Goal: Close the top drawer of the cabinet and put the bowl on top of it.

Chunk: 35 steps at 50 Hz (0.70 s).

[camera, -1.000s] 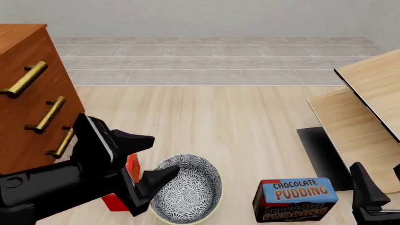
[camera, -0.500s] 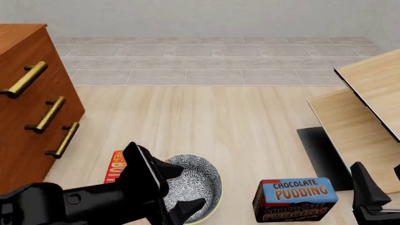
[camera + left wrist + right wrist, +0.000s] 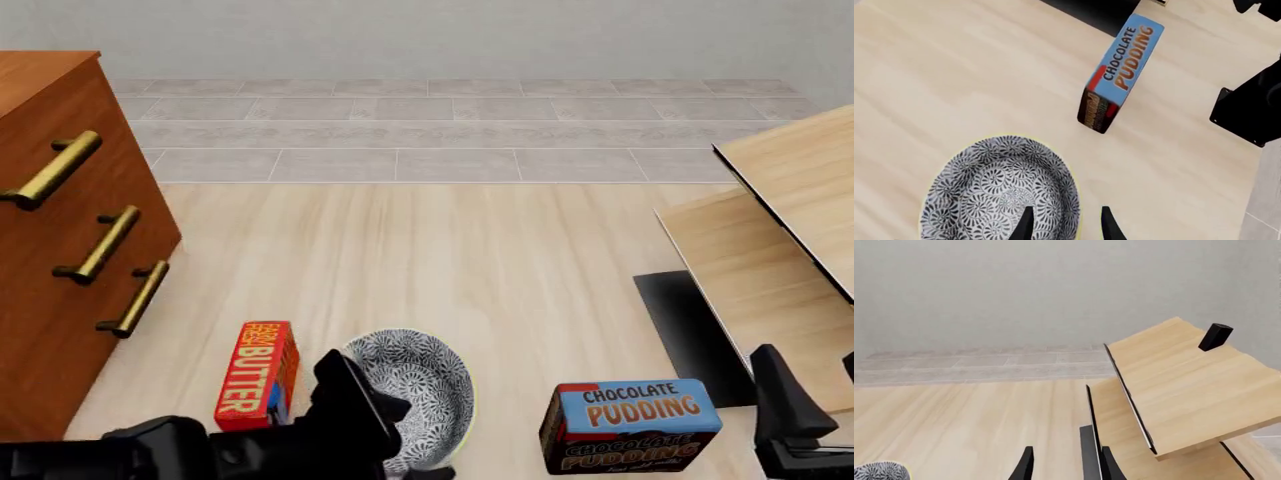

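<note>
Three brass-handled drawers face right on the cabinet [image 3: 60,210], which stands at the far left of the table [image 3: 441,260]; the top drawer [image 3: 47,130] sits flush with the two below it, its bar handle angled up toward the cabinet's top edge. Pale wood furniture [image 3: 781,240] occupies the far right, tilted panels stacked one over another, with a dark slab [image 3: 687,335] lying at its near foot. The left arm [image 3: 160,455] enters from the near left corner, and its gripper [image 3: 1066,227] hangs over the near rim of the bowl [image 3: 411,392]; the wrist view shows the jaws parted, one fingertip over the patterned inside, the other just outside the rim, neither visibly touching. The bowl rests upright on the table near the front edge, well apart from the cabinet, between two boxes. The pudding box [image 3: 630,425] stands to the bowl's right, near but clear of it. The butter box [image 3: 256,372] lies flat just beside the bowl's left rim; contact cannot be judged. The right gripper [image 3: 1064,465] stays low at the near right corner, pointing toward the pale furniture, jaws parted and holding nothing.
</note>
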Each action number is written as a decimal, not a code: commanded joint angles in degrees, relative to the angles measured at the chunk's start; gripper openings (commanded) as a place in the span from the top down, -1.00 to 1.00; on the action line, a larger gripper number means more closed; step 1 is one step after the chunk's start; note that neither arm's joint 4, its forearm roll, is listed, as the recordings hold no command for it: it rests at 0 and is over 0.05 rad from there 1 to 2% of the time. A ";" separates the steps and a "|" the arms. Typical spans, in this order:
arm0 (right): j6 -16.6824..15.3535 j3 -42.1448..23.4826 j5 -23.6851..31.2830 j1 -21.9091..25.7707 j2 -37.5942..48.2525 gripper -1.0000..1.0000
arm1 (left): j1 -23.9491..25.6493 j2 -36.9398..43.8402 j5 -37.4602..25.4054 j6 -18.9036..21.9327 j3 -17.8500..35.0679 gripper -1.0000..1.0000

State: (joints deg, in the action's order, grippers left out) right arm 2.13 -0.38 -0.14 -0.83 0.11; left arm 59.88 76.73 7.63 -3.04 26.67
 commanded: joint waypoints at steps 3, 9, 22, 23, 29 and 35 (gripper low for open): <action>0.33 0.08 -0.29 -0.16 -0.03 -1.00 | 0.47 4.81 3.82 -1.41 -1.16 -1.00; 0.40 -0.06 -0.21 -0.14 -0.04 -1.00 | 1.03 6.44 5.06 -2.21 -1.42 -1.00; 0.60 0.18 -0.52 -0.25 -0.06 -1.00 | 1.29 9.16 7.55 -2.86 -2.30 -1.00; 0.61 0.14 -0.48 -0.25 -0.06 -1.00 | 1.28 9.34 7.75 -2.84 -2.35 -1.00; 0.67 0.04 -0.38 -0.30 -0.04 -1.00 | 1.26 9.55 7.86 -3.13 -2.34 -1.00; 0.72 -0.06 -0.31 -0.30 -0.04 -1.00 | 1.46 10.35 8.45 -3.59 -2.38 -1.00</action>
State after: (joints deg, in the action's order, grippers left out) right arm 2.75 -0.35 -0.50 -1.10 0.07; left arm 61.07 85.71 15.01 -5.91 24.49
